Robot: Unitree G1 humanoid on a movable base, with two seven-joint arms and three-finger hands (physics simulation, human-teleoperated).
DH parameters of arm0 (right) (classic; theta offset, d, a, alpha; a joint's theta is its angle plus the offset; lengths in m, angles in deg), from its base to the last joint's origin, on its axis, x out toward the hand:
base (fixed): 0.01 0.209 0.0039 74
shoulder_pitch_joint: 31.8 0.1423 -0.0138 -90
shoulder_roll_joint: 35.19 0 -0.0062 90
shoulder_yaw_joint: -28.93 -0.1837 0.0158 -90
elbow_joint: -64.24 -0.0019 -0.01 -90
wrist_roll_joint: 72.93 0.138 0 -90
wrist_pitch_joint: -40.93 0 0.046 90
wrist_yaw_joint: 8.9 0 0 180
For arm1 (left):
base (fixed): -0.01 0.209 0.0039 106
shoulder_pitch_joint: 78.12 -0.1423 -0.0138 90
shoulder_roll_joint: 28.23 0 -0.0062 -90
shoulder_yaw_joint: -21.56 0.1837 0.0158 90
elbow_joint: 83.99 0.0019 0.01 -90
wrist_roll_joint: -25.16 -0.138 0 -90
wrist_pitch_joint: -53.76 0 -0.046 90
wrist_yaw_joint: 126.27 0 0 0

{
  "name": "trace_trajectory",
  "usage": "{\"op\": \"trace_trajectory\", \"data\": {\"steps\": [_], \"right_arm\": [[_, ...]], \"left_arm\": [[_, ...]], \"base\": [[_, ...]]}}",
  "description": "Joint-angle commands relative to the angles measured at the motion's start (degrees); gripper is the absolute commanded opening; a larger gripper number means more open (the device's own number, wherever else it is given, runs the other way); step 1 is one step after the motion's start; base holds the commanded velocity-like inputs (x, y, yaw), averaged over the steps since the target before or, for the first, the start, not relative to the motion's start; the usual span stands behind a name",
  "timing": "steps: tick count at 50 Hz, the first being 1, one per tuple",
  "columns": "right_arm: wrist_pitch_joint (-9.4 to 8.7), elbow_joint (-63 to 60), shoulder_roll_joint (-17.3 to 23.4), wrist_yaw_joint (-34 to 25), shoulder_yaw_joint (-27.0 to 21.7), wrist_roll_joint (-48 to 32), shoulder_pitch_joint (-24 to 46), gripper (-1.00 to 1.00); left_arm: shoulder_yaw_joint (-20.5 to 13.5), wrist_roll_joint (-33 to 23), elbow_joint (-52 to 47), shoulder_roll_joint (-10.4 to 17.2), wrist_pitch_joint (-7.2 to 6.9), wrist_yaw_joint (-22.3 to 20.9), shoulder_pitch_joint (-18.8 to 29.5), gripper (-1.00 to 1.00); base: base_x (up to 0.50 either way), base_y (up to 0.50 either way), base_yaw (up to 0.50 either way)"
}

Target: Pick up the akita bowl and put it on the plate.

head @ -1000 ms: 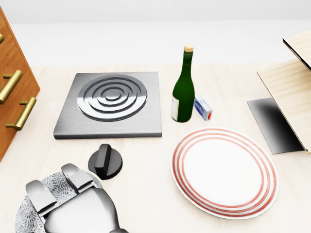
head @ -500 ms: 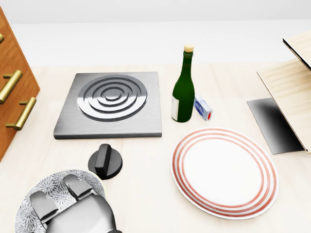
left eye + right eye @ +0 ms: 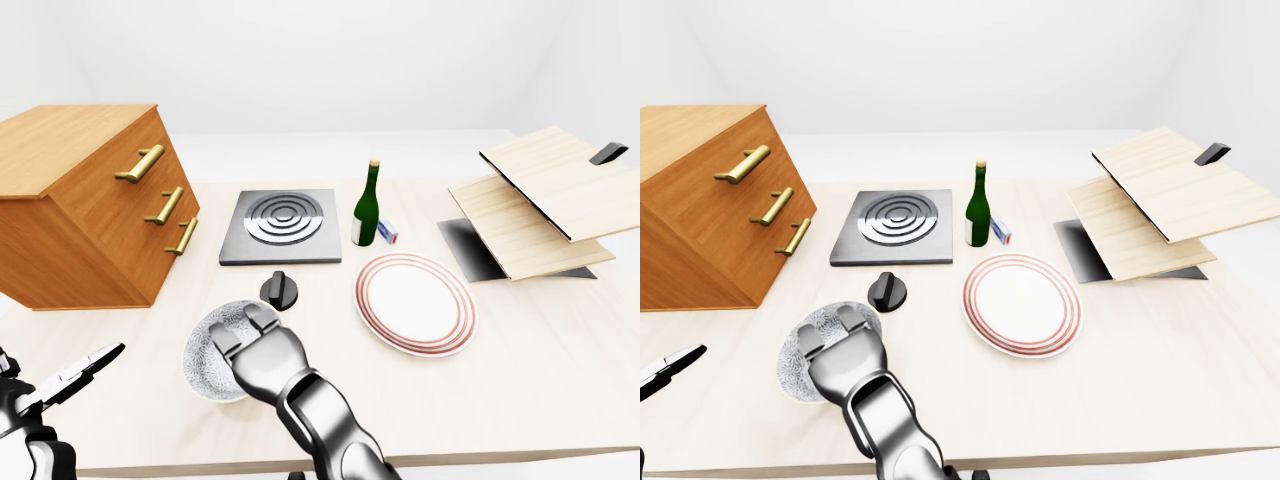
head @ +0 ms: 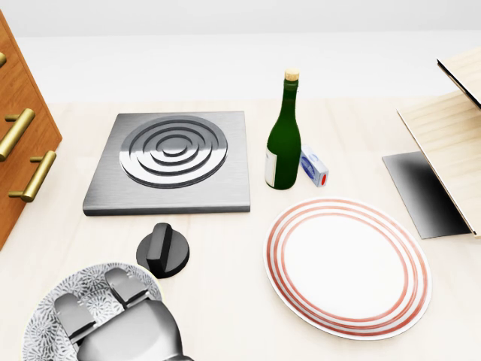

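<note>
1. Left hand (image 3: 68, 376): it sits at the lower left edge of the left-eye view. Its fingers are stretched out straight and hold nothing.

2. Drawer cabinet (image 3: 90, 200): we find it at 12 o'clock from the left hand, on the left end of the table (image 3: 560, 350). It has three brass handles on its face.

3. Bowl (image 3: 203, 352): the patterned bowl rests on the table at 7 o'clock from the black knob (image 4: 163, 250), just beside it. It lies well apart from the plate (image 4: 347, 267), which is at 3 o'clock from the bowl.

4. Right hand (image 3: 262, 355): it covers the bowl's 4 o'clock side in the left-eye view. Two fingers (image 4: 124, 286) reach over the rim and hover above the inner surface. The thumb is hidden, but the grip is not closed round the rim.

5. Hob (image 4: 171, 159): this grey square with raised rings lies at 12 o'clock from the knob.

6. Bottle (image 4: 284, 139): the green bottle stands upright at 3 o'clock from the hob. A small box (image 4: 314, 168) lies just beside its base, at 3 o'clock.

7. Plate: it is white with red rings, sits at 5 o'clock from the bottle, and carries nothing.

8. Wooden boards (image 3: 540, 195): these tilted panels stand at 2 o'clock from the plate.
</note>
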Motion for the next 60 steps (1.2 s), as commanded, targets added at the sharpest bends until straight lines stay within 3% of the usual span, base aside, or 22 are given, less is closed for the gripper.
{"op": "trace_trajectory", "data": {"steps": [1,60], "right_arm": [[0.0,-0.4,0.3,0.0,1.2,-0.9,-1.1,1.0],[0.0,7.1,0.9,0.0,2.3,1.1,-1.7,1.0]], "left_arm": [[-0.1,0.1,-0.2,0.0,-0.15,-0.1,-0.1,1.0],[0.0,0.1,-0.2,-0.1,0.02,-0.3,0.0,1.0]], "base": [[0.0,0.0,0.0],[0.0,0.0,0.0]]}}
